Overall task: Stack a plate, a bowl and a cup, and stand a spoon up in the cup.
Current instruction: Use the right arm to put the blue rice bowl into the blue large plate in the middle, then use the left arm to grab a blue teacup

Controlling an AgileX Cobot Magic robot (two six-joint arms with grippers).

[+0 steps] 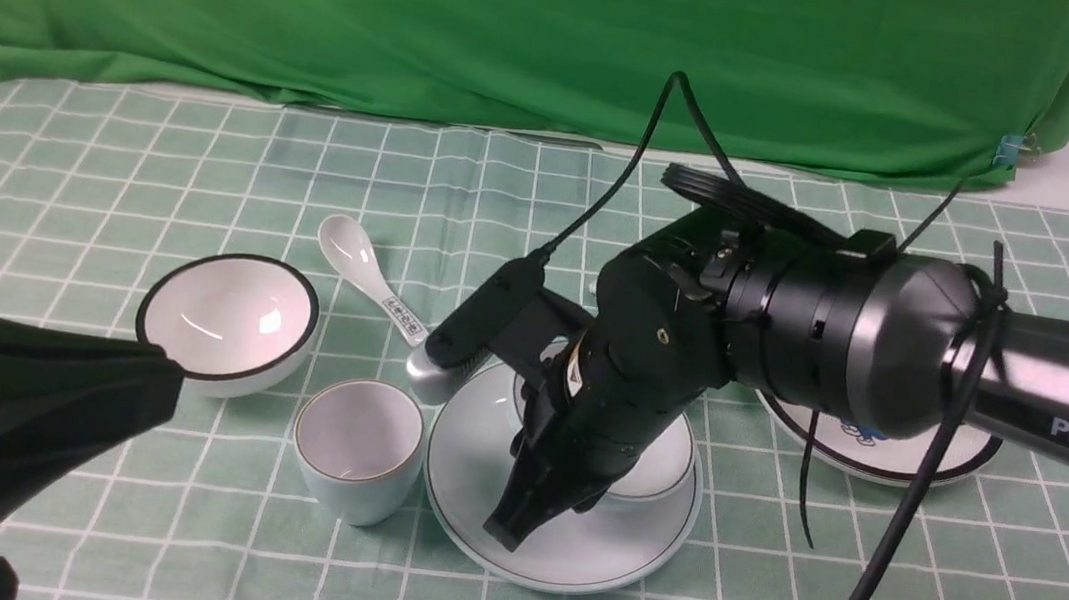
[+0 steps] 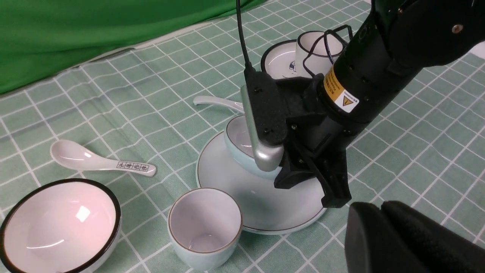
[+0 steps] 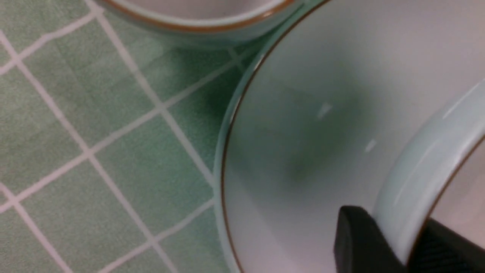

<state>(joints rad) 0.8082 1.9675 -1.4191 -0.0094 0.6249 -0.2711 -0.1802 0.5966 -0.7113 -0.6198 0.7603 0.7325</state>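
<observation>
The pale blue plate (image 1: pixel 566 555) lies in the middle of the cloth. The pale blue bowl (image 1: pixel 662 466) sits on it, or just above it. My right gripper (image 1: pixel 541 507) points down over the plate, slightly open around the bowl's near rim. In the right wrist view its fingers (image 3: pixel 356 242) straddle the bowl's wall (image 3: pixel 424 163) over the plate (image 3: pixel 303 113). The pale blue cup (image 1: pixel 358 451) stands just left of the plate. The plain spoon (image 2: pixel 216 101) lies behind the bowl (image 2: pixel 237 140). My left gripper (image 2: pixel 380 206) is shut and empty, raised at the near left.
A white bowl with a black rim (image 1: pixel 228 321) stands left of the cup. A spoon with printed characters (image 1: pixel 366 276) lies behind it. A black-rimmed white plate (image 1: pixel 880 450) is on the right, with a black-rimmed white cup (image 2: pixel 318 49) on it.
</observation>
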